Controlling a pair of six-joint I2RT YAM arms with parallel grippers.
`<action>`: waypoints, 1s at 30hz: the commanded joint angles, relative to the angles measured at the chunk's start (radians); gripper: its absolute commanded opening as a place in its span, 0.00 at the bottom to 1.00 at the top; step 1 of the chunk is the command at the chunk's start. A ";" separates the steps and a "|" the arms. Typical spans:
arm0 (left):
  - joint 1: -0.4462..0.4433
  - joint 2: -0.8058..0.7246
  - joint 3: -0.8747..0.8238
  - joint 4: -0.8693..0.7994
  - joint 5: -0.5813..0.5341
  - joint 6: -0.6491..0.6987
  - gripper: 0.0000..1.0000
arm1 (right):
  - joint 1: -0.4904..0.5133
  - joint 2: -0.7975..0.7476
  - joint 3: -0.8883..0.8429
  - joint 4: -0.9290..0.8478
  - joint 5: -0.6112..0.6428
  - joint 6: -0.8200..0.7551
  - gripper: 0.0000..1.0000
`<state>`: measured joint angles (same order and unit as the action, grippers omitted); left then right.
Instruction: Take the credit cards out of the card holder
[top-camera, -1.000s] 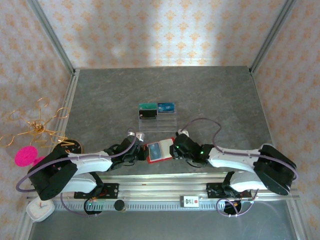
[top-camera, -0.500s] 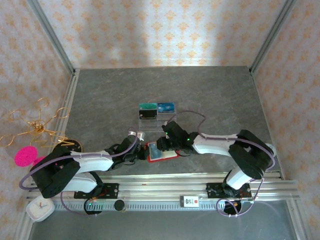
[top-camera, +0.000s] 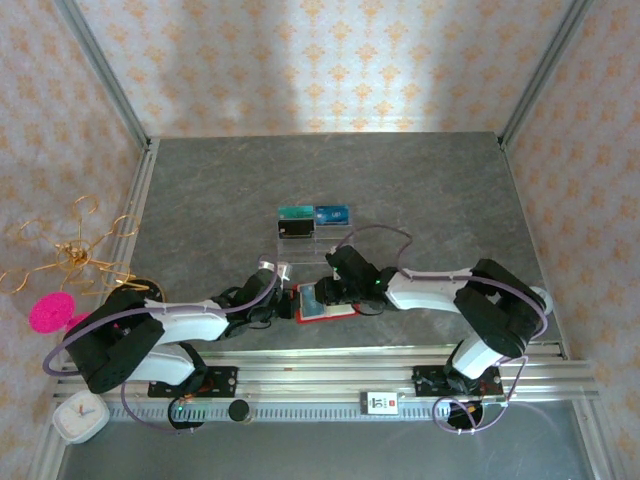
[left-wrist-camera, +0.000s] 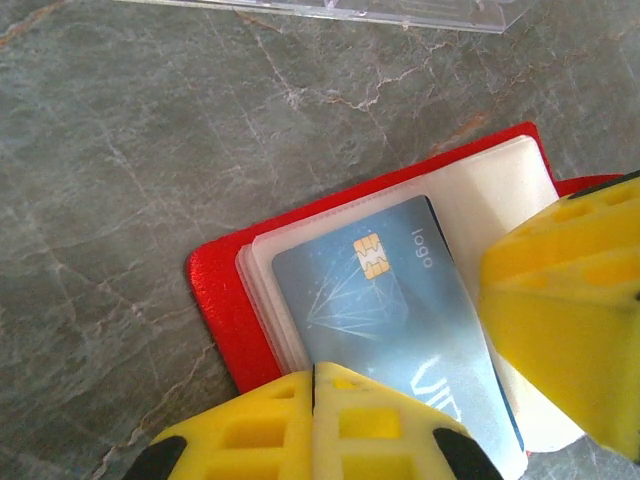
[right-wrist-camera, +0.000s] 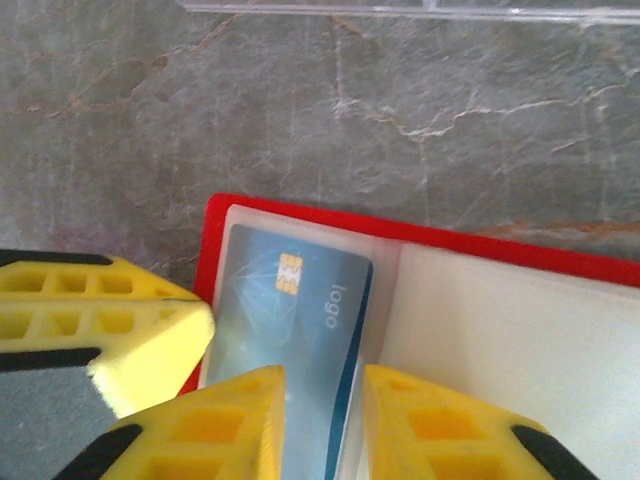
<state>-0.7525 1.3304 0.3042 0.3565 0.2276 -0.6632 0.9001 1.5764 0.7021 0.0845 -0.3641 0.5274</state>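
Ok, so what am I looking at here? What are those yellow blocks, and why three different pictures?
Two robot arms are bolted at the near edge of a table. One picture looks down from above; the other two come from cameras on the wrists, so the yellow blocks are the arms' own fingers. On the table lies an open red card holder with a blue card in its pocket, and beyond it a clear tray. The left gripper is shut, tips at the holder's edge. The right gripper hovers over the card, jaws slightly apart.
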 joint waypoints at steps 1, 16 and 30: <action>0.011 0.004 0.004 -0.025 -0.024 0.026 0.00 | -0.001 -0.041 -0.027 0.064 -0.022 0.022 0.27; 0.014 -0.003 -0.005 -0.016 -0.015 0.023 0.00 | 0.003 -0.021 -0.031 0.075 -0.023 0.023 0.25; 0.017 -0.003 -0.017 -0.004 -0.007 0.023 0.00 | 0.009 0.011 -0.028 0.055 -0.004 0.032 0.24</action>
<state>-0.7498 1.3304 0.3042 0.3576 0.2276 -0.6533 0.9024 1.5707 0.6811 0.1432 -0.3820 0.5499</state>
